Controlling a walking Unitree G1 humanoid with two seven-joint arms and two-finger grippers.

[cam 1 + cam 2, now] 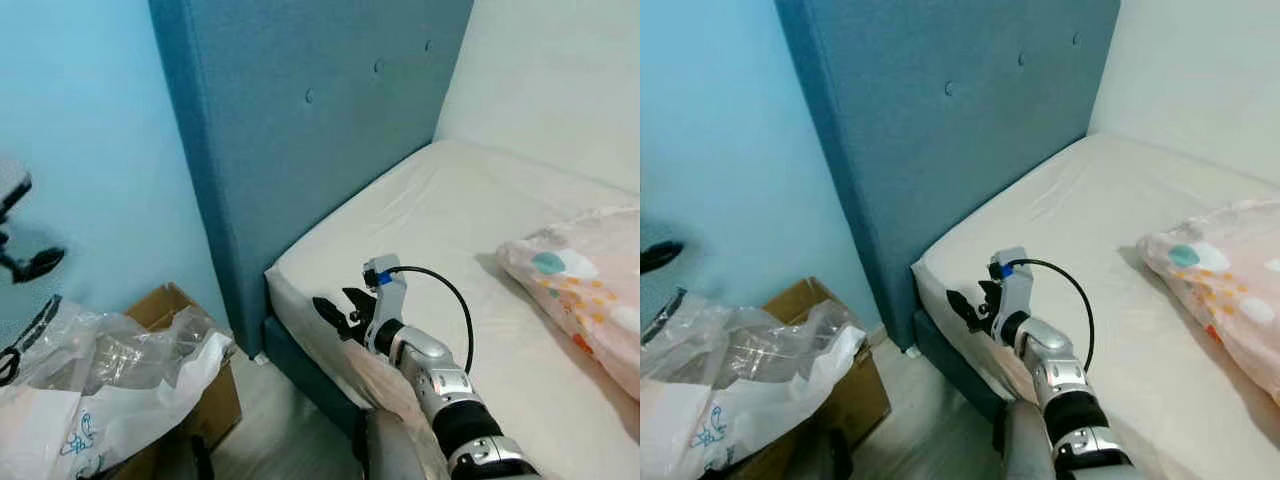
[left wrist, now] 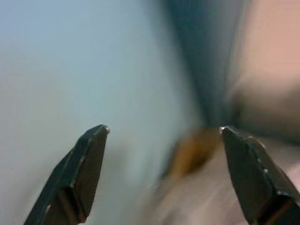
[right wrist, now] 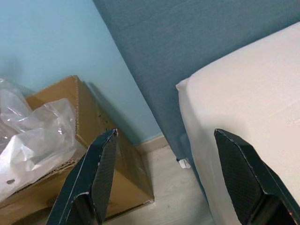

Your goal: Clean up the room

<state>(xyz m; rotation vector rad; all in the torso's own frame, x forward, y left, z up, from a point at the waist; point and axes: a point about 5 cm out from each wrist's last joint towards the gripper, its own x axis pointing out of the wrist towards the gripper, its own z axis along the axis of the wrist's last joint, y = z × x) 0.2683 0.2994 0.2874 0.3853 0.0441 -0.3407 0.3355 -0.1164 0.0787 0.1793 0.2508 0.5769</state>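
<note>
- Over the white mattress [image 1: 480,230] corner, right gripper [image 1: 335,312] hangs wide open, empty, aimed toward brown cardboard box [image 3: 101,154] of clear plastic wrap [image 1: 120,360].
- Beside box, left gripper [image 2: 161,176] spread wide, empty.
- Likely lining up trash pickup.

light is soft and even, bright enough, no glare anywhere. beyond my right gripper [image 3: 161,176] everything is sharp: the cardboard box [image 3: 101,136] throws a faint shadow on the wall behind it, and the mattress [image 3: 243,103] edge reads crisp past my far fingertip. my left gripper [image 2: 161,176] gives a smeared picture, the fingertips fairly clear, all beyond them just blurred blue, teal and orange. head views are slightly soft; the pillow [image 1: 585,285] casts a gentle shadow on the sheet, and dark blurred shapes sit at the left edge.
</note>
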